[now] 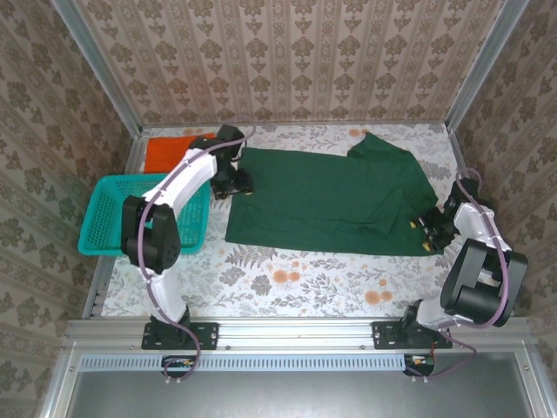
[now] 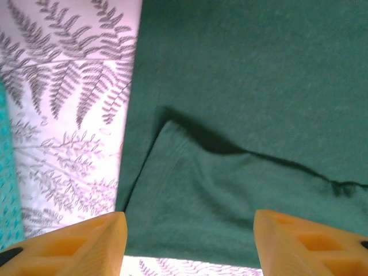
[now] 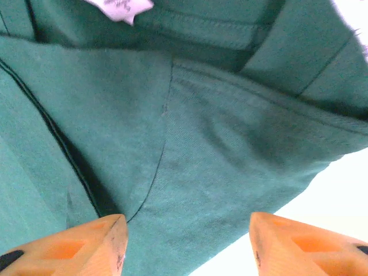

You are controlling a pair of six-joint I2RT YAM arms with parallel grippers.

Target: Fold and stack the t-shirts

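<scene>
Evidently mid-fold: the green t-shirt [image 1: 331, 200] lies flat mid-scene, the orange t-shirt [image 1: 170, 152] far left. The left gripper [image 1: 233, 185] and right gripper [image 1: 428, 228] sit spread over its ends, seemingly gripping nothing. Next move: pinch both edges together.

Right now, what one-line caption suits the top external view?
Left gripper and right gripper, open, at opposite ends of the green t-shirt; orange t-shirt beyond teal basket.
</scene>
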